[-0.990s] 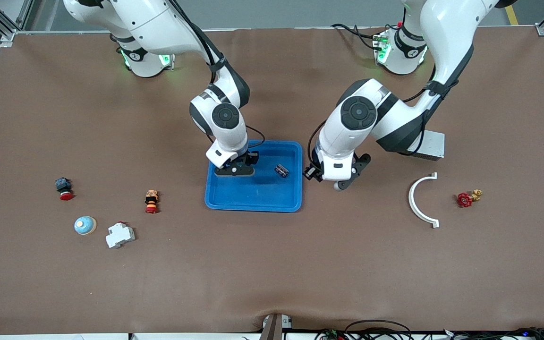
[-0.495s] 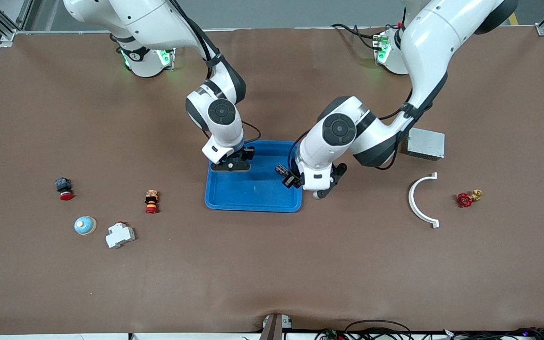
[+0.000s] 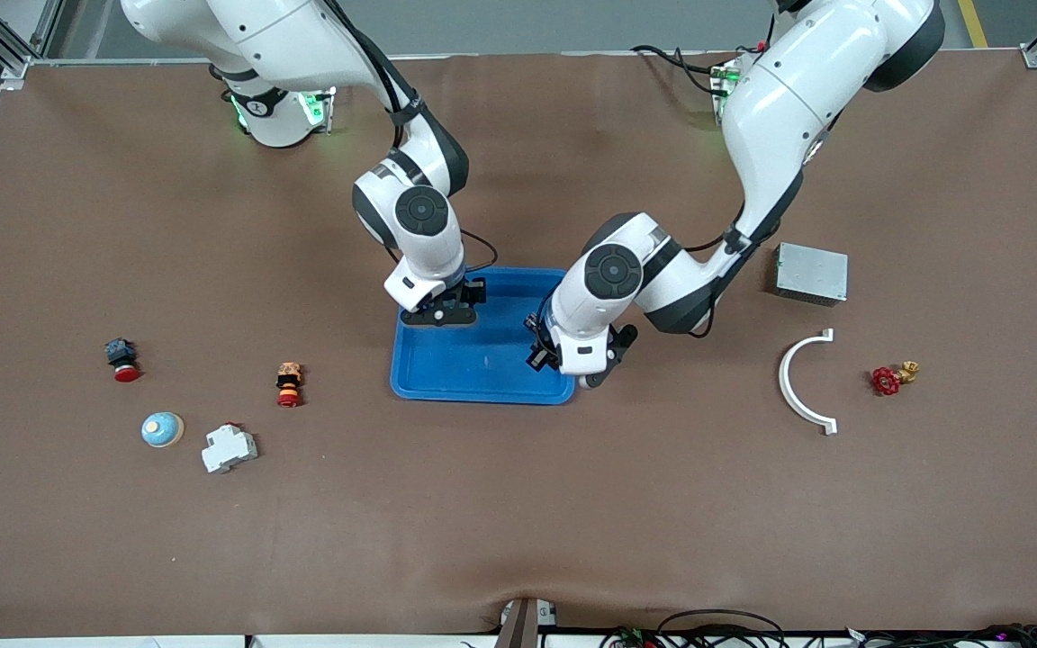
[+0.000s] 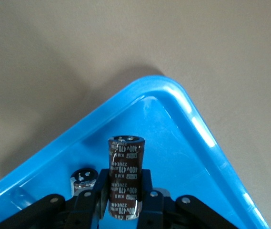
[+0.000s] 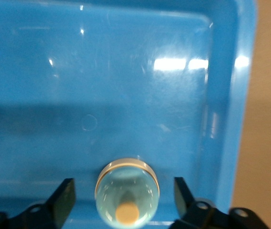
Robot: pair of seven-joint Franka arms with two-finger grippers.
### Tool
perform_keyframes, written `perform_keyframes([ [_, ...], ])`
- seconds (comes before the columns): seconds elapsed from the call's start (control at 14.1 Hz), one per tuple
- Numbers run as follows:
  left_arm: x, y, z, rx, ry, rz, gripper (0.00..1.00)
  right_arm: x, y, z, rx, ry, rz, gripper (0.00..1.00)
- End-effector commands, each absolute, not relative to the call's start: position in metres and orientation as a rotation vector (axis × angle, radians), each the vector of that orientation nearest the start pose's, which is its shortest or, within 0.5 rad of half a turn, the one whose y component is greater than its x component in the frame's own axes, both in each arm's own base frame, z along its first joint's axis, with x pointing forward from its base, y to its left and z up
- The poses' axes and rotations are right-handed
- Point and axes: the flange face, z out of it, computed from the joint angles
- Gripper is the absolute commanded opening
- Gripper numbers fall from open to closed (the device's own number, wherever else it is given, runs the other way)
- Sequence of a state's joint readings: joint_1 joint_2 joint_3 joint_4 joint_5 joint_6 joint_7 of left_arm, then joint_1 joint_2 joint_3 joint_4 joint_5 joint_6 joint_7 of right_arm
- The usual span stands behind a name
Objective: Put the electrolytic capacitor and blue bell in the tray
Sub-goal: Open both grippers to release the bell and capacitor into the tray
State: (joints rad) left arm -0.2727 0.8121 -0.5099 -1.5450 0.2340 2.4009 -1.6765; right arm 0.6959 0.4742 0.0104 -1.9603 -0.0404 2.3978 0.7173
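The bright-blue tray (image 3: 482, 373) lies mid-table. My right gripper (image 3: 440, 315) is over the tray's corner toward the right arm's end, and it is open. In the right wrist view (image 5: 122, 188) a pale blue bell (image 5: 127, 191) with a beige button sits on the tray floor (image 5: 125, 71) between the spread fingers, touching neither. A second blue bell (image 3: 162, 429) lies on the table. My left gripper (image 3: 544, 358) is over the tray's edge at the left arm's end. In the left wrist view (image 4: 125, 179) it is shut on a dark electrolytic capacitor (image 4: 125, 162). Another capacitor (image 4: 83, 179) lies in the tray (image 4: 173, 157) beside it.
A grey metal box (image 3: 811, 273), a white curved piece (image 3: 802, 382) and a red valve (image 3: 888, 380) lie toward the left arm's end. A red push button (image 3: 122, 358), an orange button (image 3: 289, 384) and a white breaker (image 3: 229, 447) lie toward the right arm's end.
My left arm has swung from beside the tray to over its edge. My right gripper has shifted slightly within the tray's corner.
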Motion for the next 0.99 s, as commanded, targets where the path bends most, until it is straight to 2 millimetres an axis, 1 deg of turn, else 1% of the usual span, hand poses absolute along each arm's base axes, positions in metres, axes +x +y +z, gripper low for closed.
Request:
perform_keyframes([
  [0.0,0.56,-0.464,0.223,-3.03,-1.499,0.201,0.0,0.474,0.389,0.317,-3.224,-0.015,0.08,1.0],
  [0.07,0.56,-0.464,0.22,-3.04,-1.507,0.2,0.0,0.478,0.382,0.347,-3.24,-0.003,0.107,1.0],
  [0.14,0.56,-0.465,0.217,-3.04,-1.509,0.204,0.13,0.481,0.372,0.37,-3.25,-0.029,0.133,1.0],
  [0.21,0.56,-0.465,0.217,-3.044,-1.501,0.199,0.36,0.485,0.354,0.393,-3.247,-0.075,0.154,1.0],
  [0.28,0.56,-0.465,0.218,-3.057,-1.476,0.188,0.85,0.489,0.333,0.411,-3.243,-0.159,0.173,1.0],
  [0.35,0.561,-0.465,0.221,-3.067,-1.463,0.176,1.0,0.493,0.312,0.429,-3.239,-0.242,0.184,1.0],
  [0.42,0.563,-0.464,0.228,-3.078,-1.459,0.157,1.0,0.504,0.279,0.445,-3.225,-0.297,0.192,1.0],
  [0.49,0.568,-0.46,0.239,-3.092,-1.448,0.114,1.0,0.513,0.245,0.458,-3.207,-0.381,0.206,1.0],
  [0.64,0.584,-0.44,0.269,-3.081,-1.46,0.046,1.0,0.53,0.177,0.472,-3.158,-0.538,0.226,1.0],
  [0.78,0.589,-0.426,0.307,-3.061,-1.402,0.013,1.0,0.551,0.099,0.471,-3.105,-0.663,0.238,1.0],
  [0.85,0.595,-0.413,0.333,-3.054,-1.349,-0.02,1.0,0.56,0.061,0.47,-3.079,-0.735,0.221,1.0],
  [0.92,0.594,-0.408,0.354,-3.061,-1.269,-0.032,1.0,0.568,0.03,0.468,-3.062,-0.79,0.183,1.0],
])
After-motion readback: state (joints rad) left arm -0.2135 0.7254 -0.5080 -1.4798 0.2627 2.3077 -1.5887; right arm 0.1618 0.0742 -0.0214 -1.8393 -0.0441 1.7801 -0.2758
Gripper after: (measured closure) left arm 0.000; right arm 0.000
